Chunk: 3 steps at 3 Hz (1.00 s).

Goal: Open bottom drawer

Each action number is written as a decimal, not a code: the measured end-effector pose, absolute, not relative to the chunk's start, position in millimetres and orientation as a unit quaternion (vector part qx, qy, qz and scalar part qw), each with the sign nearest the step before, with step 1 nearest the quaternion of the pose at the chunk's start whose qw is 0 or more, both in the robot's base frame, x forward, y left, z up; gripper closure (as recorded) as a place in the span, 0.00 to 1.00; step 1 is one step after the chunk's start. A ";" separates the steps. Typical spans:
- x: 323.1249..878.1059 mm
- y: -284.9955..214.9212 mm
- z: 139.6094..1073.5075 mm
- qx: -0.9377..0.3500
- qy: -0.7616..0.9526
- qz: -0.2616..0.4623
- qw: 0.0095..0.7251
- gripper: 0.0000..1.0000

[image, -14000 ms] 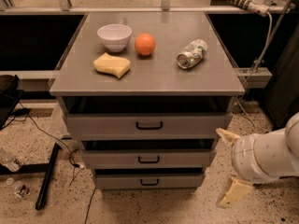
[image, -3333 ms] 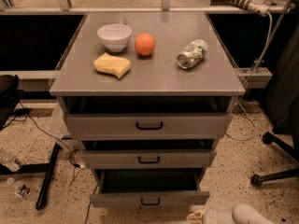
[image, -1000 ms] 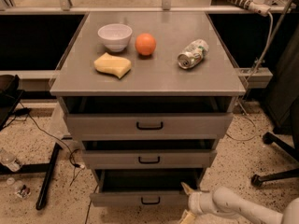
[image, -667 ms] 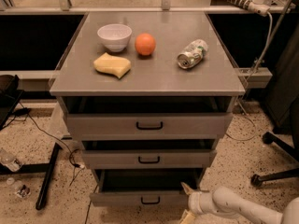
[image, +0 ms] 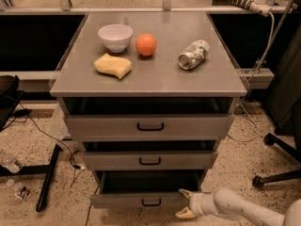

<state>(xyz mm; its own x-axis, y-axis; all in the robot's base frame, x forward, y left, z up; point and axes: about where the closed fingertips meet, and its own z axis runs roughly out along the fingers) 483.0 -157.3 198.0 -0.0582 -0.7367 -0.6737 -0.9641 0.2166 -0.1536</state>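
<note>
The bottom drawer (image: 141, 199) is the narrowest grey front of three, with a small black loop handle (image: 151, 202). It stands pulled out toward the camera, its dark inside showing behind the front. My gripper (image: 185, 203) reaches in from the lower right on a white arm, at the drawer front's right end. Its two cream fingers are spread apart, one above and one below, with the drawer front's right end between them.
On the cabinet top lie a white bowl (image: 115, 36), an orange (image: 146, 44), a yellow sponge (image: 113, 65) and a crushed can (image: 193, 54). The top drawer (image: 150, 125) and the middle drawer (image: 149, 160) sit above. A chair base (image: 277, 159) stands right, cables and a black leg (image: 47, 178) left.
Since 3.3 s ago the arm has come to the drawer's right end. Over the last second my gripper has been closing. The bottom drawer has stayed pulled out.
</note>
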 end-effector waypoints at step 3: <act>483.0 -157.2 198.0 -0.602 0.707 0.172 0.330 1.00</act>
<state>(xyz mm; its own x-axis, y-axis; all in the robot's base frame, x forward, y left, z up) 483.0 -157.2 198.0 -0.0582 -0.7366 -0.6738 -0.9641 0.2166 -0.1535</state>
